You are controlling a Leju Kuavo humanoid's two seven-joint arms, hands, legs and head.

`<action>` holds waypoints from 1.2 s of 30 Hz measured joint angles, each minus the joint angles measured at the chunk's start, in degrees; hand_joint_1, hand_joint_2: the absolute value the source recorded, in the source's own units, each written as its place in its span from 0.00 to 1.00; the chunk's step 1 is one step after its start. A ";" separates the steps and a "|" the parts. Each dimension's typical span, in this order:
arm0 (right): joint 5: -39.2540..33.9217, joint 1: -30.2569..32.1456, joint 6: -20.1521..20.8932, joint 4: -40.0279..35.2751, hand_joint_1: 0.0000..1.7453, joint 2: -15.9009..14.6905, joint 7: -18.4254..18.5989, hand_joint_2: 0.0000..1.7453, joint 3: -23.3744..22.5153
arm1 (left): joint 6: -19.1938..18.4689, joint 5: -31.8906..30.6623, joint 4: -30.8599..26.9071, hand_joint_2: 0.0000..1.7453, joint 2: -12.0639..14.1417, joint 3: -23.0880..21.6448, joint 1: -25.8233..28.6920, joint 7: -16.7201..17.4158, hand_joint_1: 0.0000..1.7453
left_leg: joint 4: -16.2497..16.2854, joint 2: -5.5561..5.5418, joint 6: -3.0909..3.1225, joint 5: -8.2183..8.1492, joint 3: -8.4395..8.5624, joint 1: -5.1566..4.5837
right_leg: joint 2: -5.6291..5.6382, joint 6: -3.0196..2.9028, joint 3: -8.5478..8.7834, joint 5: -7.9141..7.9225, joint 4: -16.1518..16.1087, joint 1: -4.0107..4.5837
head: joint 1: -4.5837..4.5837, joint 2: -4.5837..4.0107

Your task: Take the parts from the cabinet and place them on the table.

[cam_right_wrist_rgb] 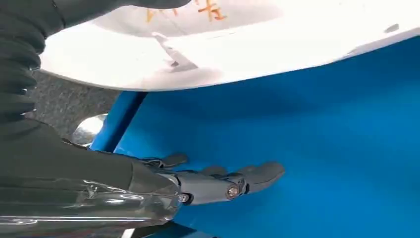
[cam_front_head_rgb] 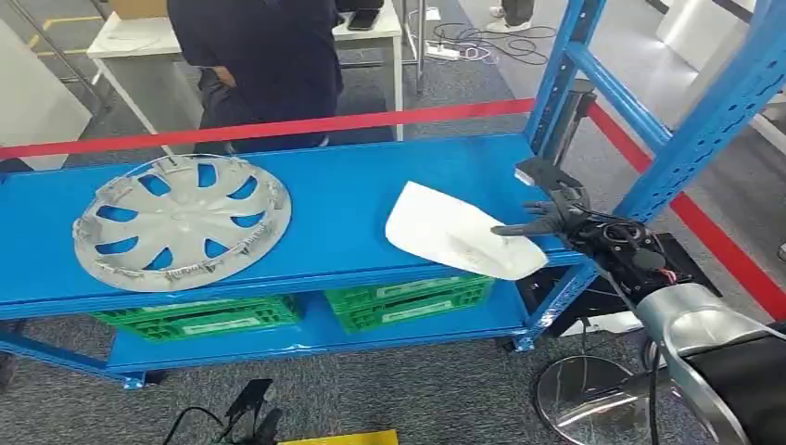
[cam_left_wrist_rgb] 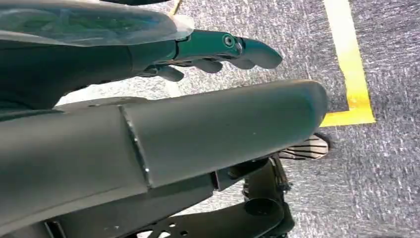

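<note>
A white curved panel part lies on the blue top shelf, its right end over the front edge. My right hand is at that end, one finger reaching over the panel. In the right wrist view the panel sits between the thumb and the straight fingers, with a gap of blue shelf between fingers and panel. A silver hubcap lies flat on the shelf's left side. My left hand hangs over the floor, fingers straight, holding nothing.
Two green crates sit on the lower shelf. Blue rack uprights rise at the right. A red barrier tape runs behind the shelf, with a person and a white table beyond.
</note>
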 joint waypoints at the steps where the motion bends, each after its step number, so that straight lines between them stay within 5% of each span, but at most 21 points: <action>1: -0.09 -0.02 0.11 0.00 0.00 0.00 0.00 1.00 -0.02 | 0.00 -0.07 0.00 0.00 0.00 0.00 -0.01 0.00 0.00 | 0.00 0.00 0.00 0.00 0.00 0.00 | 0.00 0.00 0.00 0.00 0.00 0.00 | 0.00 0.00; 36: -12.15 -0.07 6.21 0.00 0.00 -0.17 -1.73 1.00 -4.31 | -0.61 -0.68 0.00 0.00 0.02 -0.88 -0.79 -0.17 0.00 | -0.01 0.00 0.00 0.00 -0.01 0.00 | 0.00 0.00 0.00 0.00 0.00 0.00 | 0.00 0.00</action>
